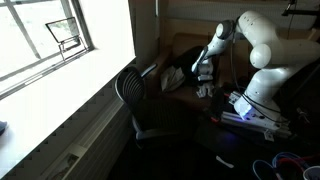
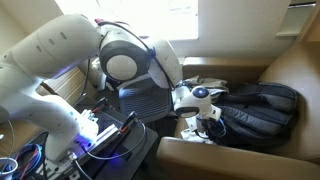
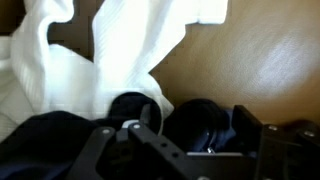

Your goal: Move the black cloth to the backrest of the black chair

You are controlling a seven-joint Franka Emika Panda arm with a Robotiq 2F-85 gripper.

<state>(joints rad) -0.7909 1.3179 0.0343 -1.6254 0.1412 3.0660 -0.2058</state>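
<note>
Two dark jaws of the gripper [image 3: 195, 130] are standing apart in the wrist view, gripping nothing firmly that can be made out. Dark fabric is lying between them. The black cloth [image 3: 55, 140] is spreading out to one side of the jaws, low on the brown armchair [image 3: 265, 60]. A white cloth [image 3: 110, 50] is lying bunched just beyond it, touching it. In both exterior views the white arm [image 1: 262, 45] is bending down over the armchair, with the gripper hanging close above the fabric. A black backpack [image 2: 255, 105] is lying just beside the gripper. The black chair [image 1: 131, 93] is standing near the armchair, below a bright window [image 1: 40, 30].
</note>
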